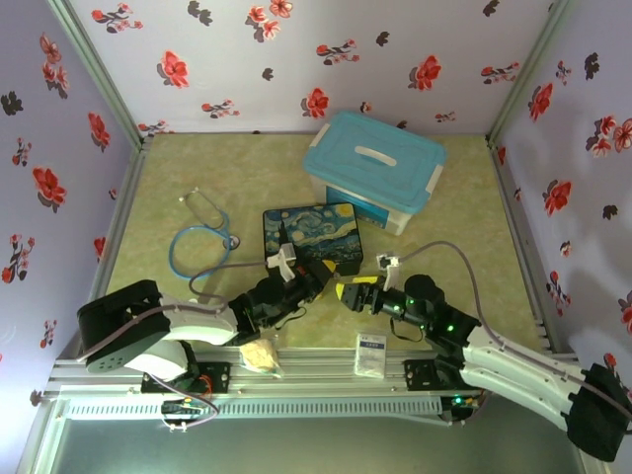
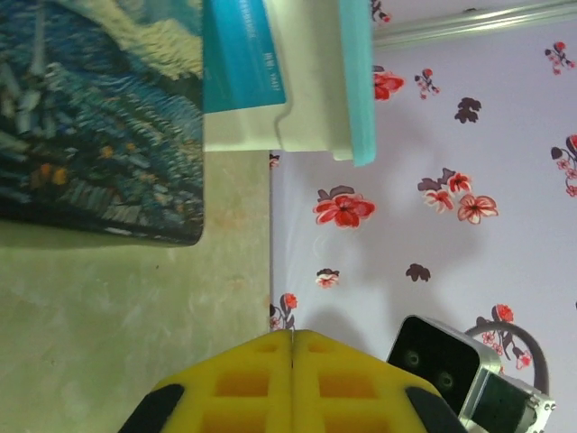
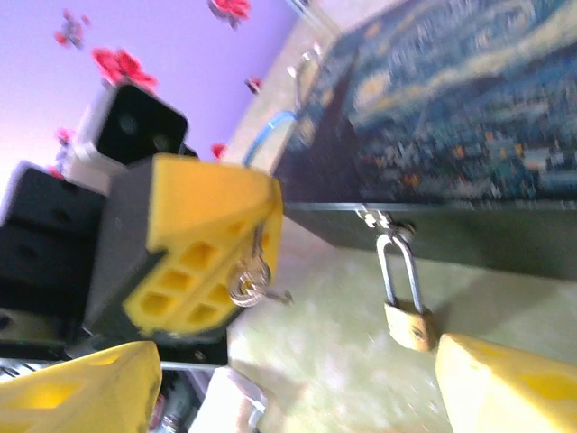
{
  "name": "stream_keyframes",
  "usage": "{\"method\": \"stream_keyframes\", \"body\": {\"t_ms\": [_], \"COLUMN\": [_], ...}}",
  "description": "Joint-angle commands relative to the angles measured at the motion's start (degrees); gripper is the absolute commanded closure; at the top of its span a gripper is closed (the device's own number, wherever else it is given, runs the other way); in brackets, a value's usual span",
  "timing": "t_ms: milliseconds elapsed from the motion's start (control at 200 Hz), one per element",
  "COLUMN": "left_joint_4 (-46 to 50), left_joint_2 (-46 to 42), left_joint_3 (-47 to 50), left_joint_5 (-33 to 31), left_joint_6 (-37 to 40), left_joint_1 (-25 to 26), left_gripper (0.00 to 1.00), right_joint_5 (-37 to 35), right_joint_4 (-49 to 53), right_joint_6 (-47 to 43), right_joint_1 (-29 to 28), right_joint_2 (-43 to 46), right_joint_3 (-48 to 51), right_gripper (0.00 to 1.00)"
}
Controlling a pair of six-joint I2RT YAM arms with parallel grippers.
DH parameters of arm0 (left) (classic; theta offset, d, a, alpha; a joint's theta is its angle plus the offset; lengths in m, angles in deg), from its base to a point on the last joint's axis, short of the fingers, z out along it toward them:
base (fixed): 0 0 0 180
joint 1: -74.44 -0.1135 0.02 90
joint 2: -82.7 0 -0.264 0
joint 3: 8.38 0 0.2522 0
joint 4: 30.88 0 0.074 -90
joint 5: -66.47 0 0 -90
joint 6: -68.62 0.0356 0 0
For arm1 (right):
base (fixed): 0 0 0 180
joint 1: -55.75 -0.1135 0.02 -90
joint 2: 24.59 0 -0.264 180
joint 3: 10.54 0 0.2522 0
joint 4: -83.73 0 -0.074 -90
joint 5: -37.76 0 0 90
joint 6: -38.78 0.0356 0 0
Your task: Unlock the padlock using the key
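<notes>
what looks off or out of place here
Nothing spilled or broken. The padlock hangs slightly tilted from the clasp on the painted box, and the key is pinched in the left end effector, apart from the lock.

Left end effector (image 2: pixel 290 341) at bottom edge: two yellow ribbed pads pressed flat together, thin seam between. Dark blue swirl-painted box (image 2: pixel 90 117) upper left, on pale green mottled bench (image 2: pixel 117 316). White plastic tub with teal lid (image 2: pixel 297 81) beyond it. Purple red-flowered wall (image 2: pixel 433 225) right. Black-faced, silver-edged block (image 2: pixel 451 370) lower right.
</notes>
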Motion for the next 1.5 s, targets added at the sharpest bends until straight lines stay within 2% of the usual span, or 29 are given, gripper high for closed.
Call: {"method": "stream_keyframes", "body": {"t_ms": [0, 100, 230, 385, 585, 675, 870, 1125, 1255, 1435, 1460, 1495], "left_joint_4": [-4.0, -7.4, -6.7, -6.8, -7.5, -7.7, -8.1, -9.7, -9.8, -9.5, -9.2, -8.1], "left_joint_2": [-0.8, -1.0, -3.9, -6.5, -6.8, -7.3, -7.5, -6.7, -6.5, -6.7, -7.0, -7.7], "left_joint_3": [-1.4, -1.4, -2.1, -2.0, -2.8, -3.0, -2.8, -2.3, -1.9, -0.7, -0.6, -0.7], "left_joint_5": [-0.5, 0.1, 0.1, 0.1, 0.6, 0.7, -0.2, -0.9, -1.0, -2.2, -2.2, -2.0], "left_joint_6": [7.8, 9.7, 15.3, 18.0, 19.7, 19.9, 20.0, 18.9, 18.3, 18.1, 18.5, 19.3], "left_joint_1": [-0.4, -0.4, 0.2, 0.5, 1.5, 1.6, 1.8, 1.8, 1.8, 1.7, 1.8, 1.6], "left_gripper": [1.00, 1.00, 1.00, 1.00, 1.00, 1.00, 1.00, 1.00, 1.00, 1.00, 0.93, 0.78], "right_joint_5": [7.0, 10.1, 14.1, 17.8, 20.1, 20.5, 19.3, 17.7, 17.0, 16.8, 16.9, 17.5], "right_joint_4": [-11.7, -19.4, -27.2, -34.1, -41.4, -41.0, -41.9, -40.6, -40.1, -34.0, -32.2, -29.6], "right_joint_6": [3.6, 6.7, 8.9, 11.6, 14.1, 14.0, 13.9, 12.5, 12.0, 10.0, 9.3, 8.3], "right_joint_1": [2.8, 4.5, 5.2, 6.5, 6.5, 6.5, 6.5, 6.5, 6.5, 6.6, 6.5, 6.5], "right_joint_2": [1.1, -0.9, -4.9, -9.8, -13.6, -14.1, -14.0, -14.1, -13.6, -10.3, -9.5, -8.5], "right_joint_3": [0.4, 0.5, 0.2, -0.7, -1.3, -1.4, -0.5, 0.0, 0.5, 1.2, 1.1, 0.8], "right_gripper": [0.17, 0.18, 0.20, 0.31, 0.37, 0.43, 0.66, 0.83, 1.00, 1.00, 1.00, 1.00]}}
